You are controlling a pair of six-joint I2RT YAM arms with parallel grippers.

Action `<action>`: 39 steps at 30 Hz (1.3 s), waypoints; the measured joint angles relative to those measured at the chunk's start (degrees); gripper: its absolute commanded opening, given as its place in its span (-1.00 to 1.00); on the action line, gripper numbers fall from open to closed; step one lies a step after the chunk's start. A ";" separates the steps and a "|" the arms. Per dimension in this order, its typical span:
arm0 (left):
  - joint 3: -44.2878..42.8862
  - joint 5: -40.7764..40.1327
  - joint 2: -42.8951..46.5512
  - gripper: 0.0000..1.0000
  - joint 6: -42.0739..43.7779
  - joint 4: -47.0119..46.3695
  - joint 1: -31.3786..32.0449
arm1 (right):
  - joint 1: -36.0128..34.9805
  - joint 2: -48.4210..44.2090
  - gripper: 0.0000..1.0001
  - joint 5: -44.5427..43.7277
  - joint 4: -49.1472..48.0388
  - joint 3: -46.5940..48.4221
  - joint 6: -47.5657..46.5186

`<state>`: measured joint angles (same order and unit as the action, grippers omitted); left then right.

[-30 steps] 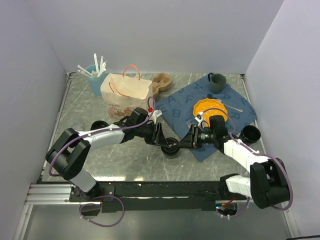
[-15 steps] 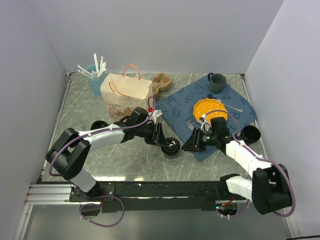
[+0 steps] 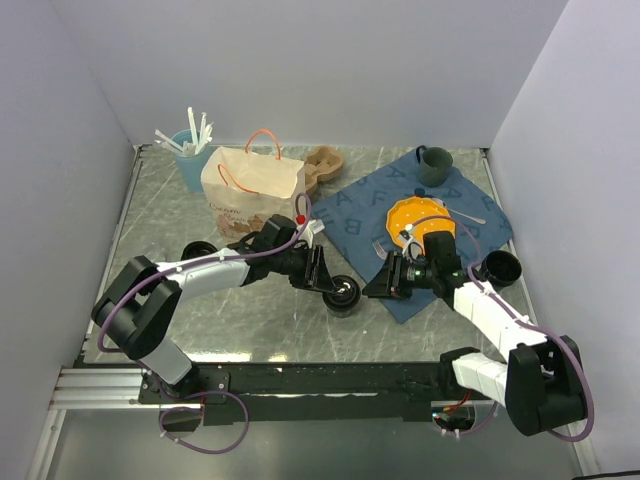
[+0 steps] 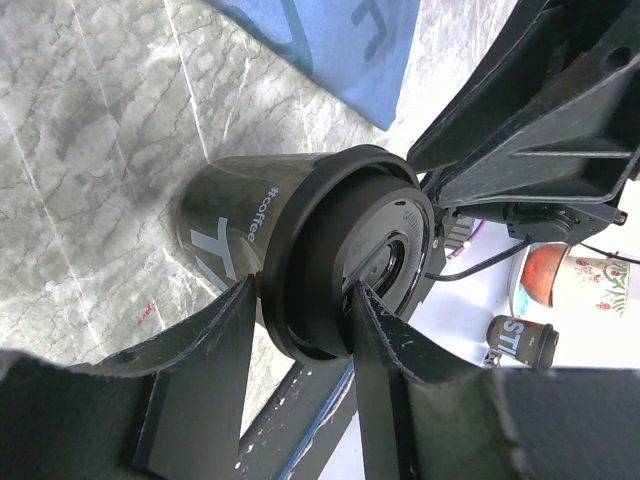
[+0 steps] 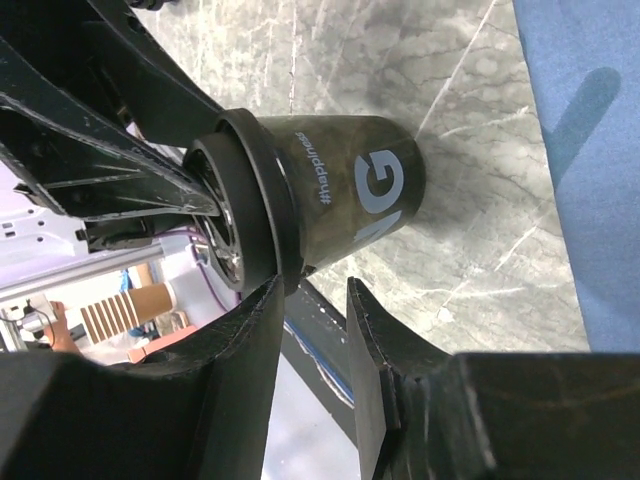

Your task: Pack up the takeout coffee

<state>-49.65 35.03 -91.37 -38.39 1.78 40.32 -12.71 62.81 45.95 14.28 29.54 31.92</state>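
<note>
Right pincer [image 3: 371, 285] apparently backed off the takeout coffee [image 3: 343, 294].

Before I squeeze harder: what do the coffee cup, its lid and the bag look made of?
Takeout coffee cup: likely see-through smoky plastic, dark, slightly glossy, with white printed lettering. Lid: probably moulded plastic, matte black, thick rolled rim. Bag: tan kraft paper, judging by its creases and soft folds; orange cord-like handles.

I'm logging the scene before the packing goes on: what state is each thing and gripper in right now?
takeout coffee: upright on the table, lidded, not yet bagged.
left gripper: shut on the takeout coffee.
right gripper: open, holding nothing.
paper bag: standing upright, handles up.
teal mug: upright on the blue cloth.
</note>
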 measured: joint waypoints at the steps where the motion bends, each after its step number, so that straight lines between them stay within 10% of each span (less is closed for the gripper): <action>1: 0.00 0.00 0.00 -0.11 0.00 0.00 0.00 | 0.00 0.04 -0.23 0.04 -0.04 0.20 0.00; 39: -0.50 0.15 -0.74 -0.14 -0.20 0.44 0.17 | 0.48 3.93 -0.30 2.12 -5.90 1.27 3.39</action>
<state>-50.15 35.18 -92.12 -38.59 2.22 40.49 -12.23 66.74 48.07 8.38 30.81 35.31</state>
